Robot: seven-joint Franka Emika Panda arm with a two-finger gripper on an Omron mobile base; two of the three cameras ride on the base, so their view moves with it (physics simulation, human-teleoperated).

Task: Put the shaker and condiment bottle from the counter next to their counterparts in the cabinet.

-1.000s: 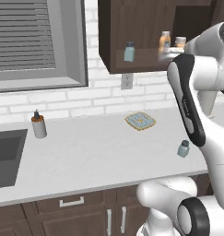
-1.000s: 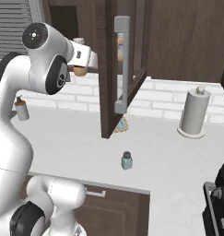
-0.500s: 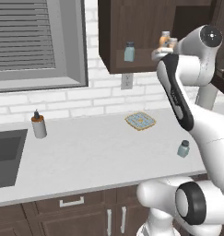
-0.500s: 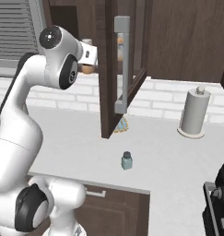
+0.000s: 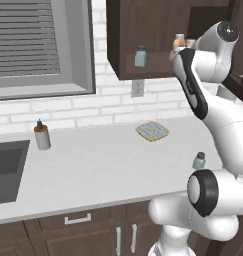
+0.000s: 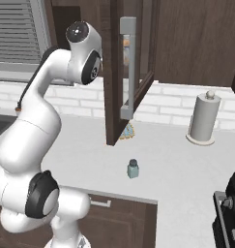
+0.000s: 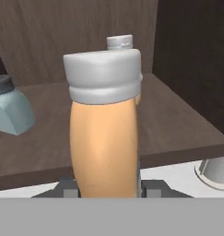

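Observation:
In the hand view my gripper (image 7: 104,186) is shut on the orange condiment bottle (image 7: 104,147) with its pale cap, holding it upright just in front of the cabinet shelf (image 7: 178,133). Behind it peeks the cap of the matching bottle (image 7: 120,42). The matching shaker (image 7: 9,110) stands on the shelf to the left. In the left base view my arm reaches up into the open cabinet (image 5: 143,30), where the shelf shaker (image 5: 140,56) and an orange bottle (image 5: 179,42) show. The other shaker (image 5: 199,160) (image 6: 133,169) stands on the counter (image 5: 103,170) near its front edge.
The open cabinet door (image 6: 131,72) hangs beside my arm. A pump dispenser (image 5: 41,136) stands by the sink (image 5: 5,167) on the left. A small patterned mat (image 5: 152,131) lies by the wall. A paper towel roll (image 6: 203,118) stands at the right.
My arm has swung in toward the cabinet, carrying the held bottle closer to the shelf. The grip stays shut. The counter shaker has not moved.

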